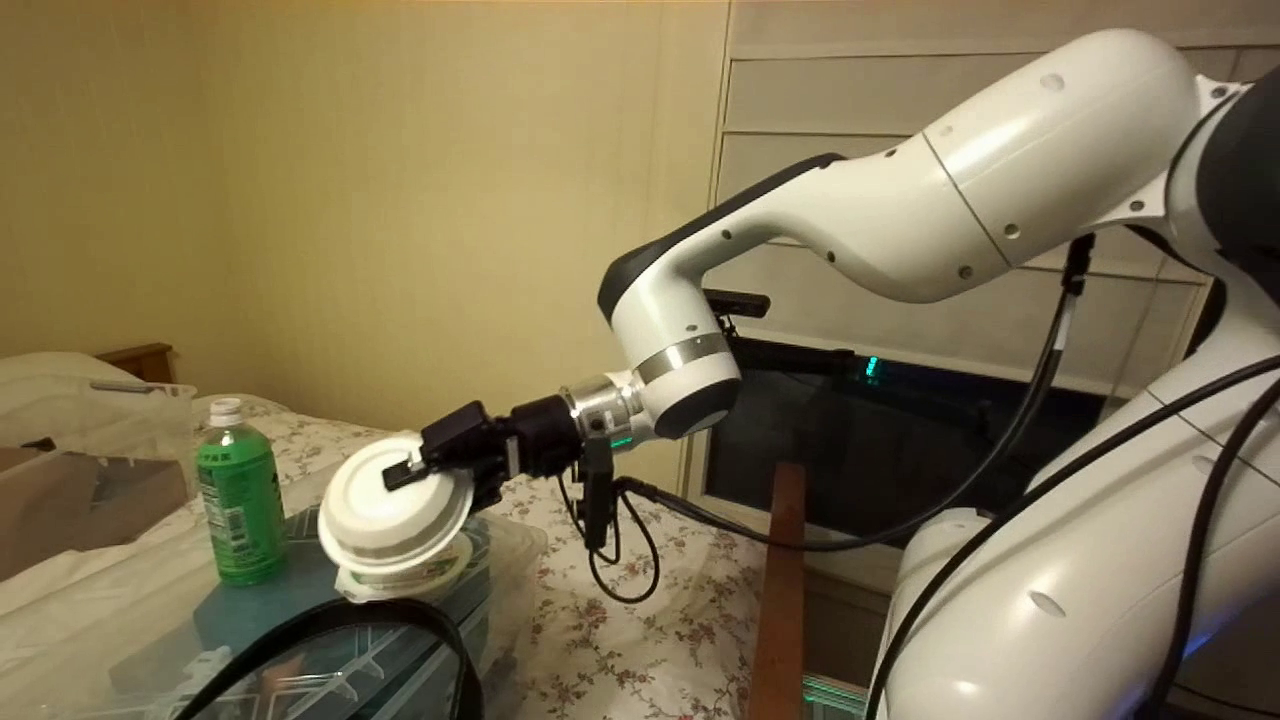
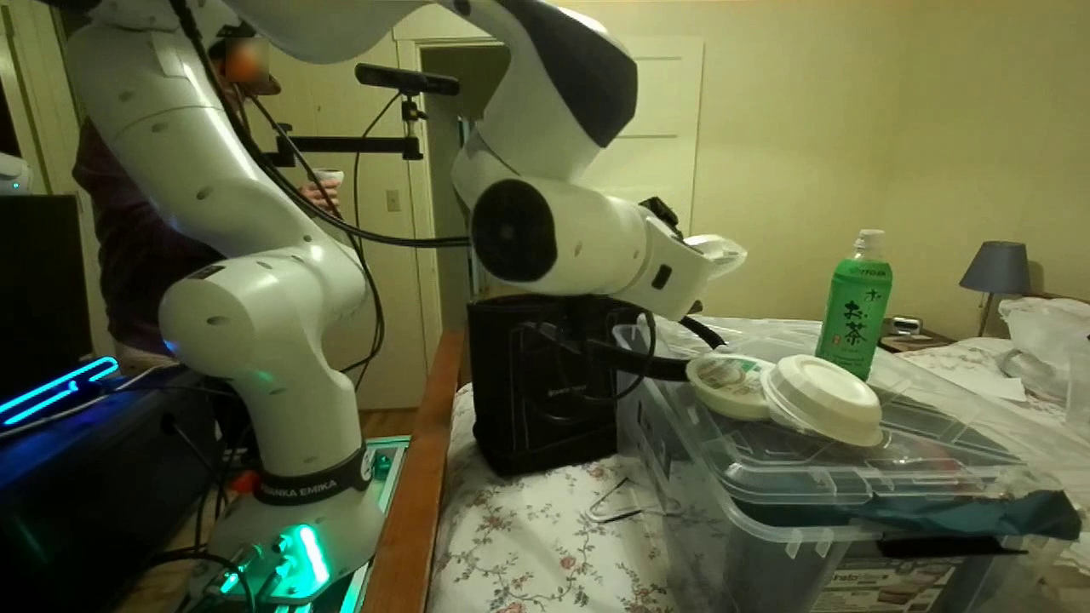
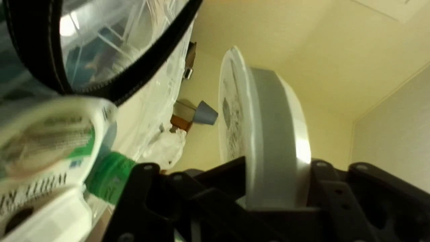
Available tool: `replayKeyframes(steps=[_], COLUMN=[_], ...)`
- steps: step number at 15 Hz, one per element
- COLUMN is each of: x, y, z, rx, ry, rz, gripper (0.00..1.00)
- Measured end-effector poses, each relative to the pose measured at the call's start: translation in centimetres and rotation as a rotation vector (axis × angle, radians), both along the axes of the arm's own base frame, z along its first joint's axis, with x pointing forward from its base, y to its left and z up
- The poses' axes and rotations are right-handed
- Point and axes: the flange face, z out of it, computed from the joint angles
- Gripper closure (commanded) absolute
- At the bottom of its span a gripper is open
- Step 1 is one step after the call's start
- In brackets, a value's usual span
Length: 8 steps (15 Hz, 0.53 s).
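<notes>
Yellow wall [image 1: 470, 200] behind, the part-closed gripper [image 3: 278, 169] clamps a bowl [image 3: 273, 124].

The arm [image 1: 870, 220] is glossy white and smoothly rounded, dotted with small recessed screws [image 1: 1012, 231]. It wears a long dark cover [image 2: 588, 72] and a round black cap [image 2: 513, 230]. A grey ring [image 1: 685, 357] and a silver collar [image 1: 598, 405] lead to the black, angular tool [image 3: 278, 178], which is studded with round screw heads [image 3: 321, 164]. Black cables [image 1: 830, 547], thick and thin, hang from the arm. The white base [image 2: 298, 515] has a bright green light [image 2: 312, 553], and its black band [image 2: 311, 487] is marked EMIKA in white.
</notes>
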Motion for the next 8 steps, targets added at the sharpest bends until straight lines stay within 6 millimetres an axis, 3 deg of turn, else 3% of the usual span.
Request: replayKeyframes(steps=[5,8], x=[1.4,1.6], y=[6.2,9.0], z=[-6.2,-8.6], rx=[0.029,0.055], ry=[0.173,0.27], rz=[0.076,0.048], gripper=[0.93,0.93])
